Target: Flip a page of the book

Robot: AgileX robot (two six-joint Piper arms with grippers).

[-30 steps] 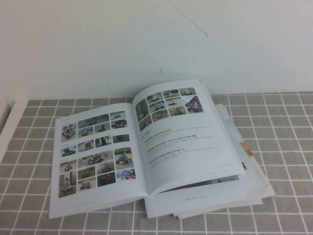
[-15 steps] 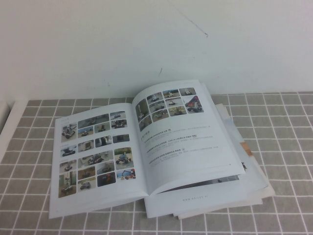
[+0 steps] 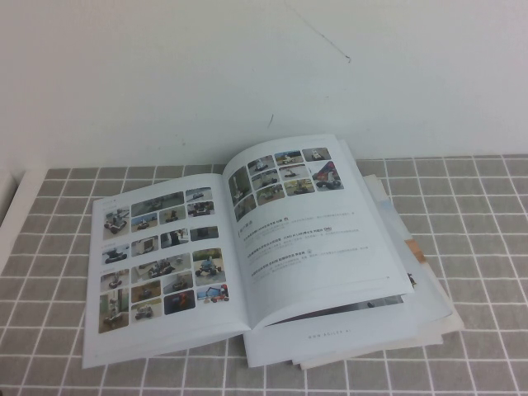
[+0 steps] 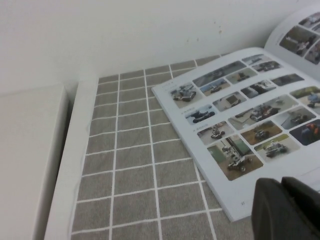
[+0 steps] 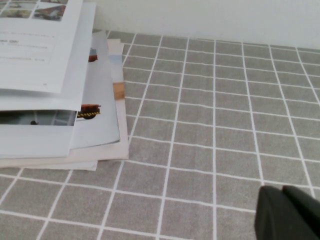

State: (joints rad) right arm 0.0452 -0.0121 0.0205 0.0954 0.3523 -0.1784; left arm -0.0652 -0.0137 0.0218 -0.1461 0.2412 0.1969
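On the tiled bench [image 3: 478,247], the book [image 3: 247,247] lies open, its page [image 3: 318,235] arched; left gripper [image 4: 287,210] and right gripper [image 5: 287,212] are raised at its sides, finger state indiscernible.

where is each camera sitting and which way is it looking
High view: raised on the robot's side, angled down at the open book on the tiled table; no arm shows.
Left wrist view: on the left arm, facing the book's photo-grid sheet; left end effector at the corner.
Right wrist view: on the right arm, facing the page and loose papers; right end effector at the corner.
All three share the book.
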